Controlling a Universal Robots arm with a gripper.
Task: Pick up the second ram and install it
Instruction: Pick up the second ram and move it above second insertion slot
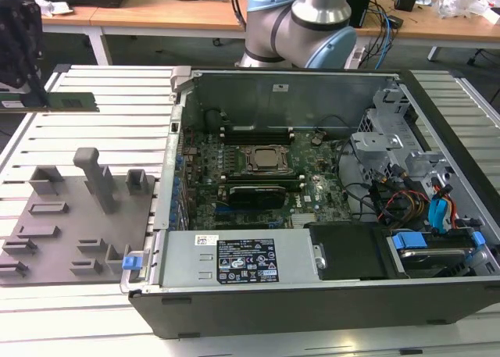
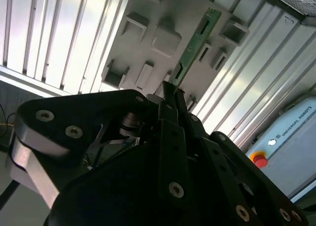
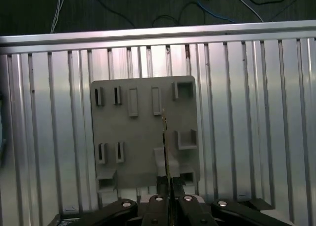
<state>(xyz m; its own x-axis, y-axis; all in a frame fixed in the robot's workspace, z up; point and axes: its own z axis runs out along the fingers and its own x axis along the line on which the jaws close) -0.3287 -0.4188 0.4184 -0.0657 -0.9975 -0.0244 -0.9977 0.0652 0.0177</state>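
Observation:
The second ram point(image 1: 66, 101) is a slim green circuit-board stick, held level in the air at the exterior view's far left, high above the grey fixture plate point(image 1: 78, 216). My gripper point(image 1: 35, 98) is shut on the middle of it. In the second wrist view the ram point(image 2: 198, 40) sticks out past the black fingers point(image 2: 167, 100) with the fixture plate point(image 2: 163, 38) behind it. The first wrist view has the ram point(image 3: 166, 147) edge-on, a thin line rising from the gripper point(image 3: 169, 189) over the plate point(image 3: 143, 132).
The open computer case point(image 1: 312, 294) lies to the exterior view's right, with the motherboard, the CPU socket point(image 1: 264, 158) and black memory slots point(image 1: 258, 135) beside it. A wide black card point(image 1: 254, 194) sits below the socket. Upright grey posts point(image 1: 94, 177) stand on the fixture plate. Ribbed metal table point(image 1: 94, 326) all around.

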